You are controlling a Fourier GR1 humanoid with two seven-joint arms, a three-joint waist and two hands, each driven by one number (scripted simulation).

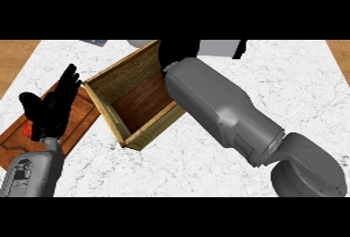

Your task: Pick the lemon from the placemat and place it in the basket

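Centrally, on the white marbled worktop (171,171), a wooden basket (152,128) is set at a slant to the worktop's edges. One corner is turned toward the lower edge of the head view, and its dark floor is seen between pale walls. Its far right side is covered by the grey right forearm (219,111), which is stretched from the lower right up across the basket. The right hand (179,52) is seen only as a black shape over the basket's far end. Whether it is wide, narrow or holding anything cannot be told.

No lemon can be made out, so neither its place, its long axis nor the way it points can be given. It cannot be told whether it is hidden in the right hand.

At the left a brown placemat (80,115) is laid just beside the basket, with its long axis running from lower left to upper right. Over it the left hand (48,115) is held wide and resting, fingers straight and pointing up, thumb apart, with nothing grasped. The left forearm (31,171) is seen below it. A small red-orange thing (27,128) is partly hidden beside that hand, on the placemat. What it is cannot be told.
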